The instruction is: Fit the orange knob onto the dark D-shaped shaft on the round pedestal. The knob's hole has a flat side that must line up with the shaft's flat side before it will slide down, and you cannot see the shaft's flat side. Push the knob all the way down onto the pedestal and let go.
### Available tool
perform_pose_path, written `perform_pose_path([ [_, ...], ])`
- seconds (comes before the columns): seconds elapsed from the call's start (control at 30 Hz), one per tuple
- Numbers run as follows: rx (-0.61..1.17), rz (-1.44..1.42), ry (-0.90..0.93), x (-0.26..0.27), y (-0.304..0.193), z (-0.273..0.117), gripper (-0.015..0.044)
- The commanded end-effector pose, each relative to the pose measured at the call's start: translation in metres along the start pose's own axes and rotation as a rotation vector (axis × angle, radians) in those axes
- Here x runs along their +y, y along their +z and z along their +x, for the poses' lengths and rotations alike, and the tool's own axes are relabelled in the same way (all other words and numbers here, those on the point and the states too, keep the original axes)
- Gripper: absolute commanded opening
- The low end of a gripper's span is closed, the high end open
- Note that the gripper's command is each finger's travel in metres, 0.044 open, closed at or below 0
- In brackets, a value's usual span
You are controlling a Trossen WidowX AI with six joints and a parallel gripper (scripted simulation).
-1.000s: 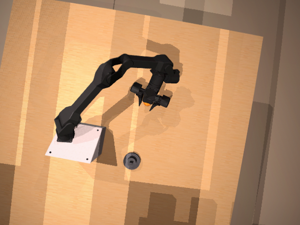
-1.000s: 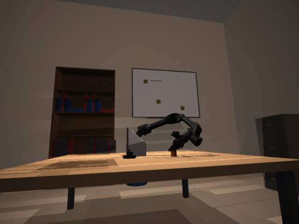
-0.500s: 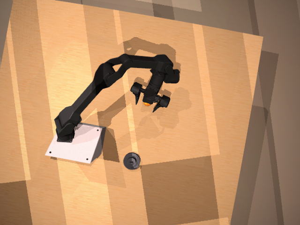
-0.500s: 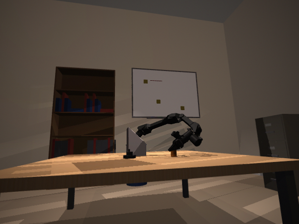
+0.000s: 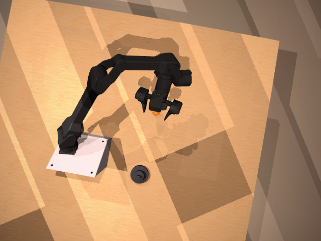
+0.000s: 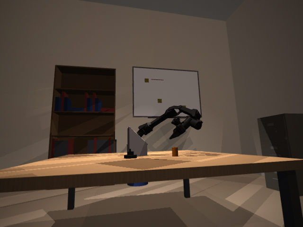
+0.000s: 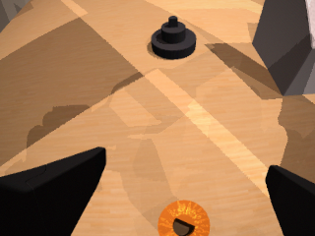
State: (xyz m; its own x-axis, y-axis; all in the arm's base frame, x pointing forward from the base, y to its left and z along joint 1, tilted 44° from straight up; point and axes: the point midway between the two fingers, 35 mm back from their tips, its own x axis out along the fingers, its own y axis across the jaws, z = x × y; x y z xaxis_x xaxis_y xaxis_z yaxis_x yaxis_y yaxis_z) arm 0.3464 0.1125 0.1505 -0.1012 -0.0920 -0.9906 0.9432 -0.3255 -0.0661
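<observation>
The orange knob (image 5: 155, 113) (image 6: 174, 151) (image 7: 184, 211) stands upright on the table, its dark hole facing up. In the wrist view the hole is partly cut by the bottom edge of the knob's visible area, and a straight edge seems to run along its upper side. My gripper (image 5: 154, 116) (image 6: 171, 137) (image 7: 188, 165) is wide open and empty. It hangs tilted above the knob, clear of it. The dark round pedestal (image 5: 133, 175) (image 6: 130, 156) (image 7: 173, 49) stands apart from the knob, with its shaft (image 6: 129, 150) (image 7: 172, 21) bare and upright. The shaft's flat side cannot be made out.
The arm's white sloped base block (image 5: 80, 159) (image 6: 138, 146) (image 7: 283, 49) stands close beside the pedestal. The wooden table's front edge (image 6: 147, 174) shows in the exterior view. A bookshelf (image 6: 84, 124), a whiteboard (image 6: 166, 90) and a dark cabinet (image 6: 273, 139) stand beyond the table.
</observation>
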Motion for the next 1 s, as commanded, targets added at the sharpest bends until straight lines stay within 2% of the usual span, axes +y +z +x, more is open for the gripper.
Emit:
perform_pose_path([
  [0.0,-0.017,-0.022,-0.013,-0.005,0.002,0.004,0.0440],
  [0.13,0.040,-0.011,-0.032,-0.005,0.002,0.006,0.0440],
  [0.3,0.469,0.038,-0.111,-0.002,0.002,0.006,0.0440],
  [0.4,0.740,0.040,-0.108,0.000,0.007,-0.005,0.0440],
  [0.47,0.857,0.033,-0.094,0.000,0.011,-0.011,0.0440],
  [0.87,0.872,0.032,-0.092,0.000,0.011,-0.012,0.0440],
  [0.97,0.877,-0.100,-0.030,0.000,0.011,-0.012,0.0440],
])
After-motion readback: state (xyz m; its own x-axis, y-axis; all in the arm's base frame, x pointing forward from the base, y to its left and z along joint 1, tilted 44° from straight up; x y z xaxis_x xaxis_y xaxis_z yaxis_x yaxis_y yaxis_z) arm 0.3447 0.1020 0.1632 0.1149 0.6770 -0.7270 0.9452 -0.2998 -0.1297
